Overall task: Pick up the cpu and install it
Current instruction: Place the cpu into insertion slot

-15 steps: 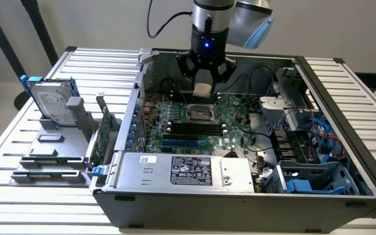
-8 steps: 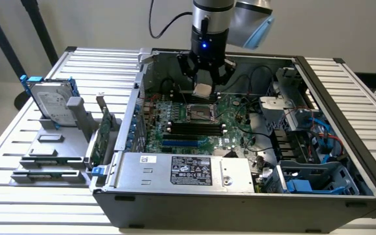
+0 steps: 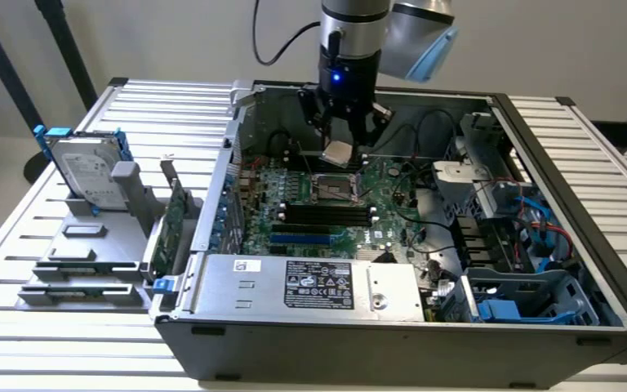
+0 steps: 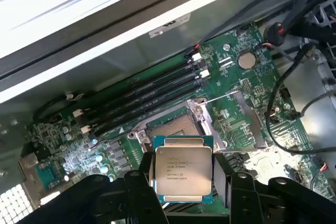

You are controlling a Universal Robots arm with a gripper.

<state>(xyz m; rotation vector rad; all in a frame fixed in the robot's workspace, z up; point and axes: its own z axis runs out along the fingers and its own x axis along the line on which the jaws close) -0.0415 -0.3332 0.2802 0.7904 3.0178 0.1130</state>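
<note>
Exterior view's left: hard drive [image 3: 82, 170] upright in grey holder on bench [image 3: 9, 261], green card [image 3: 172, 222] beside it, both parked clear of work.
Centre: open computer case [image 3: 401, 331] lies on side, so motherboard [image 3: 374, 208] faces up for access.
Claw [image 3: 341, 145] pinches cpu [image 3: 339, 152] by 2 opposite edges between fingers [image 4: 223, 177], likely sparing contacts. Chip hovers just above open socket [image 3: 335, 189], not yet seated.
Right: drive bays, blue cables [image 3: 531, 224].

cpu [image 4: 182, 169] | silver-grey square chip, green edge | gripped between fingers [image 4: 143, 177] | raised near open socket [image 4: 170, 125]
</note>
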